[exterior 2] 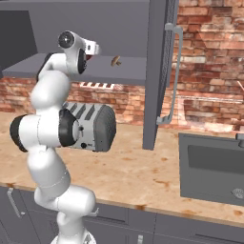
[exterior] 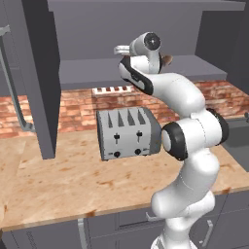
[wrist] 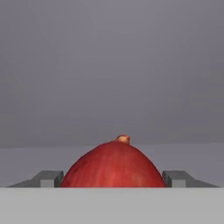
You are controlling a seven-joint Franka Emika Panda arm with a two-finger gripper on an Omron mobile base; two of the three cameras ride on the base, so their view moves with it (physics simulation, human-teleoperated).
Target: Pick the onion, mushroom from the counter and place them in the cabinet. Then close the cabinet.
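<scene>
Up at the cabinet (exterior: 44, 73) goes my hand (wrist: 113, 177), and it's pinching the onion (wrist: 114, 165): in the hand view the glossy red sphere sits squarely between my two fingertips (wrist: 48, 178), one grey tip on each side, its little tan nub pointing up. Behind it there's flat grey cabinet wall, and the grey shelf (wrist: 43, 159) runs across just beneath.

From the left base view, my arm (exterior: 187, 146) rises from the worktop's front edge and folds up, wrist level with the shelf (exterior: 97, 68). The fingers themselves are hidden behind my wrist there. A small brownish lump, the mushroom (exterior: 167, 59), peeks out just past the wrist, on the shelf.

Over in the right base view the mushroom (exterior 2: 115, 61) is plainer: a tiny brown-grey lump sitting on the shelf (exterior 2: 124, 71), toward its back, a little to the right of my wrist and apart from it.

Cabinet doors are standing open. One dark door (exterior 2: 159, 71) hangs edge-on with its long silver bar handle (exterior 2: 172, 76) facing right; the other shows at the left of the left base view.

Down on the worktop (exterior: 73, 180), a silver four-slot toaster (exterior: 127, 132) stands toward the back, by the brick wall (exterior: 78, 109). A dark grey sink (exterior 2: 212, 169) sits at the worktop's right end in the right base view.
</scene>
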